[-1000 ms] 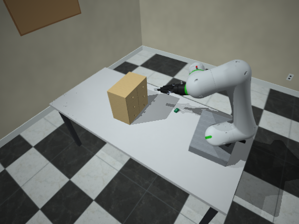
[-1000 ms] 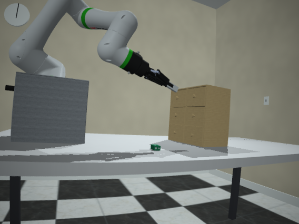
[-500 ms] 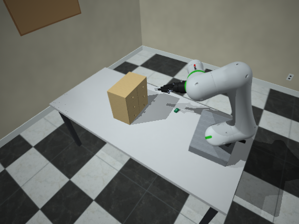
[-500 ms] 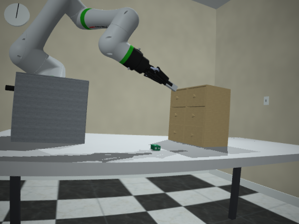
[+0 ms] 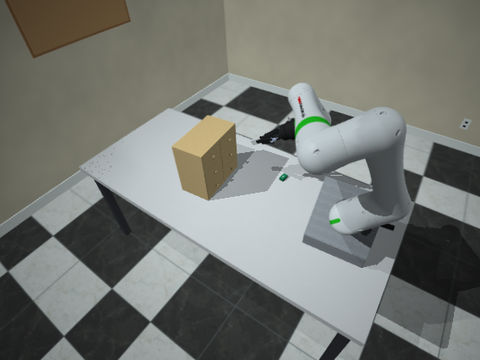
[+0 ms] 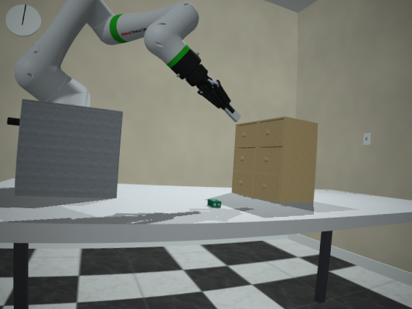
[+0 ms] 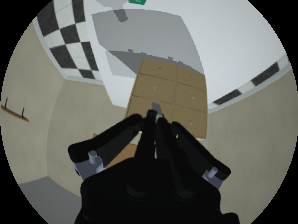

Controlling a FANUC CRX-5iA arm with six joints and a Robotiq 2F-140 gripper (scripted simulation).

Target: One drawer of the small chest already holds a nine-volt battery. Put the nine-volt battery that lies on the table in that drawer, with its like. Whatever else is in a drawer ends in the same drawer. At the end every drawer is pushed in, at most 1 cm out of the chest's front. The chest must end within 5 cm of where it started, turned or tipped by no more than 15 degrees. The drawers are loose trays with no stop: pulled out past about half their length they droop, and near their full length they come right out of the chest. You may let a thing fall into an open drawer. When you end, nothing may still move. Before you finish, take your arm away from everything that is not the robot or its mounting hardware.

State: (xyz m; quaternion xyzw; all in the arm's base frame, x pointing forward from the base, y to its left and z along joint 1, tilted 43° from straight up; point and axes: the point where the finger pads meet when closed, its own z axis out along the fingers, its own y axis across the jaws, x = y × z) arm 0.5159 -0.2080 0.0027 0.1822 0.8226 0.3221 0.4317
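Claw fully closed, empty, tips by the chest's top front edge. Nine-volt battery lies on worktop well below and behind claw, untouched.

Top cam: high, far off, looks down at an angle over whole worktop, chest and arm. Ext cam: low, near worktop edge level, faces chest front side-on w/ arm. Wrist cam: fisheye, sits behind claw, looks along it at chest. All 3 share chest.
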